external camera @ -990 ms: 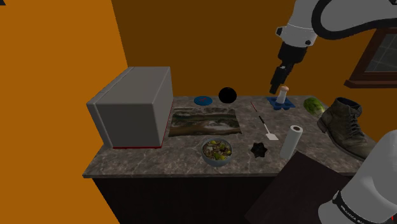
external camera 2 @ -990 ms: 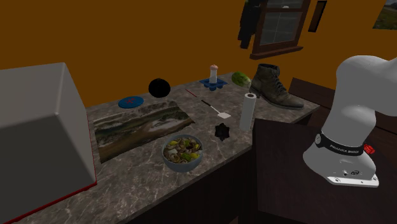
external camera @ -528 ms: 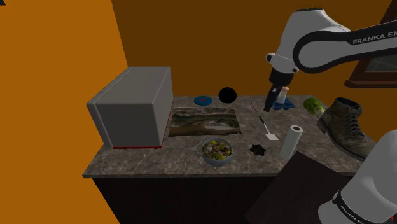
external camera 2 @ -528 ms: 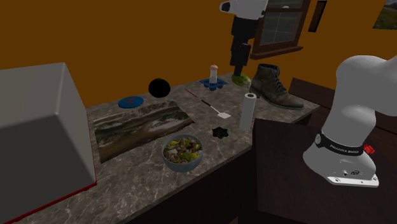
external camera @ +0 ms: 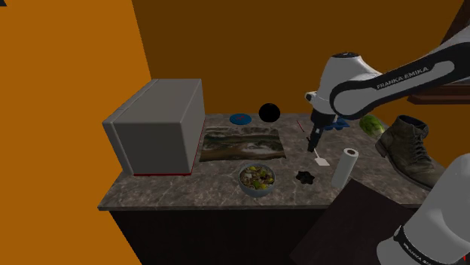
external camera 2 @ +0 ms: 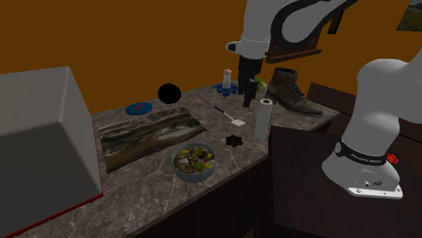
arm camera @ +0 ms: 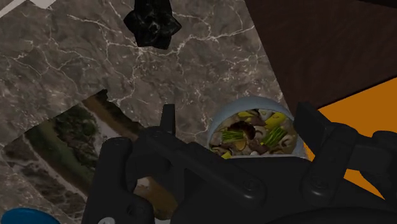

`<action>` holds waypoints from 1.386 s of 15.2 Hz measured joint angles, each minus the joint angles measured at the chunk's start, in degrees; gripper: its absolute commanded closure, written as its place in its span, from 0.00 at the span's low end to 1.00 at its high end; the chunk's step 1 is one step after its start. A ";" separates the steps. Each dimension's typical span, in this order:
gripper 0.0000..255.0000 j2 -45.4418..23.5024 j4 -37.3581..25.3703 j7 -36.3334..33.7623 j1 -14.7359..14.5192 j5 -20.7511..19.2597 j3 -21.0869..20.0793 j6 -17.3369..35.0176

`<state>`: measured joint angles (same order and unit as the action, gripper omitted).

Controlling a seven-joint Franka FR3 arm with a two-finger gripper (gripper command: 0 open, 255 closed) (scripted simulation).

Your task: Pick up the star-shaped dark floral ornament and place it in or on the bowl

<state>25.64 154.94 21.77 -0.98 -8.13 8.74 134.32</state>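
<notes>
The dark star-shaped ornament [external camera: 304, 177] [external camera 2: 234, 140] [arm camera: 151, 22] lies flat on the marble counter near its front edge. It sits between the bowl [external camera: 257, 180] [external camera 2: 194, 162] [arm camera: 254, 127], heaped with mixed food, and an upright white paper roll [external camera: 345, 167]. My gripper [external camera: 312, 143] [external camera 2: 249, 101] [arm camera: 235, 113] hangs above the counter over a white spatula [external camera: 319, 155], behind the ornament and well above it. Its black fingers [arm camera: 167, 119] stand apart with nothing between them. The wrist view looks down past them at bowl and ornament.
A big grey box [external camera: 154, 126] fills the counter's left end in the shoulder view, with a landscape mat [external camera: 242, 143] beside it. Further back are a black ball [external camera: 269, 113], a blue disc [external camera: 240, 119] and a bottle in a blue holder [external camera 2: 227, 81]. A boot [external camera: 410, 150] and a green object [external camera: 370, 124] lie at the right.
The arm has swung down from high above the bottle. The hand now hangs lower and nearer the counter's front, over the spatula. The fingers stay apart; the ornament has tipped over to lie flat.
</notes>
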 measured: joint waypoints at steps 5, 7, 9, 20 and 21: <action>0.00 -10.49 0.74 5.13 -0.67 0.16 2.66 10.13; 0.00 -15.97 0.40 7.50 -1.14 0.97 3.63 14.84; 0.00 -20.08 0.03 10.56 -1.32 2.07 4.58 18.11; 0.00 -42.85 -5.00 25.97 2.39 13.59 0.77 33.88; 0.00 -43.89 -5.15 26.30 2.79 14.03 0.26 34.76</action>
<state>-18.24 149.78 48.07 1.81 5.90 9.00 169.08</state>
